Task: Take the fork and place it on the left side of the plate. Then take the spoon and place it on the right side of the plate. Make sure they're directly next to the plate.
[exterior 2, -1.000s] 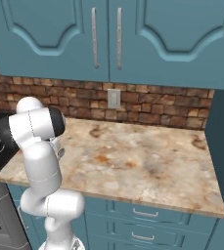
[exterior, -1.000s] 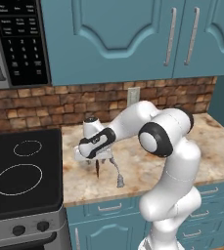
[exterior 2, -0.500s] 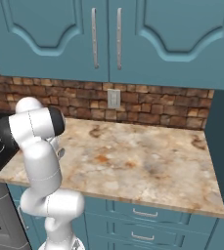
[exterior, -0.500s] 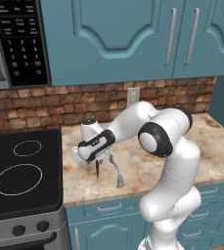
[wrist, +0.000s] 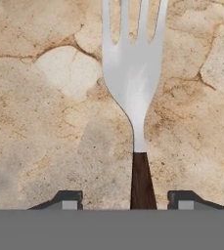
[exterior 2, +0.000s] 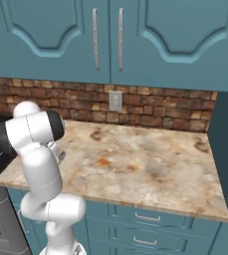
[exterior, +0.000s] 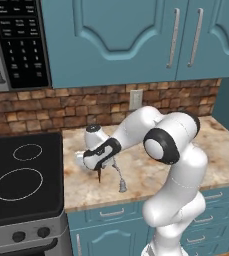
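In the hand view the fork lies lengthwise on the mottled counter, silver tines pointing away and the dark brown handle running back between my gripper's two fingertips. The jaws stand apart and neither tip touches the handle, which sits nearer the right one. From the left base view my gripper hangs low over the counter with the dark handle of the fork just beneath it. The silver spoon lies right beside it, bowl toward the front edge. A sliver of the pale plate peeks out left of the hand, mostly hidden.
A black stove top adjoins the counter on the left. The brick backsplash with a wall outlet runs behind, under blue cabinets. The counter's right stretch is bare, and its front edge is close to the spoon.
The hand has sunk very slightly toward the counter over the fork. Spoon and plate have stayed put.
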Available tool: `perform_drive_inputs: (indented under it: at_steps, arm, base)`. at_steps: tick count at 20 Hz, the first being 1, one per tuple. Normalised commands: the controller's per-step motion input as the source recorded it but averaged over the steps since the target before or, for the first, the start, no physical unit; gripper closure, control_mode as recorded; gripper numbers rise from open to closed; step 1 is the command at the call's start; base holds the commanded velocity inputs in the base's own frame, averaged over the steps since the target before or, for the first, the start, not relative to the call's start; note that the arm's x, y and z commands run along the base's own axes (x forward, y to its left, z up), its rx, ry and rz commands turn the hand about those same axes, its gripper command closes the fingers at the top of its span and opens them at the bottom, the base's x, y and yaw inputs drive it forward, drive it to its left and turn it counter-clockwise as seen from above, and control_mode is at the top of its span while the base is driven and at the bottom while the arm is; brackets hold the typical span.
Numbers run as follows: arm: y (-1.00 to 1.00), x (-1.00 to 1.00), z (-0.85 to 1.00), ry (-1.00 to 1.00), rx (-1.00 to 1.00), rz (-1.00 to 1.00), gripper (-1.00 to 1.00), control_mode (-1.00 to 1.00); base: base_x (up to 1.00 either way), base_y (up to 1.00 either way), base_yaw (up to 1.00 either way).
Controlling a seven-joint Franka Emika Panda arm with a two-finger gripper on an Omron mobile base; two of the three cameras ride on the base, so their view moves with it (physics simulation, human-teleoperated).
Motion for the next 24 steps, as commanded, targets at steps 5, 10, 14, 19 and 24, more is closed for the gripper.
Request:
perform_drive_inputs:
  at_steps: [5,10,14,19,24]
  arm:
    - [0.00,-0.50,-0.37,-0.05,0.00,-0.05,-1.00,-1.00]
    - [0.00,-0.69,-0.31,-0.02,0.02,-0.07,-1.00,-1.00]
    - [-0.13,-0.59,-0.38,0.00,0.01,-0.06,-1.00,-1.00]
    - [-0.39,-0.06,-0.69,-0.04,0.00,-0.01,-1.00,-1.00]
    - [-0.48,0.01,-0.83,-0.04,0.00,0.00,-1.00,-1.00]
  base:
    - [0.00,0.00,0.00]
    - [0.00,0.00,0.00]
    - [0.00,0.00,0.00]
    - [0.00,0.00,0.00]
    - [0.00,0.00,0.00]
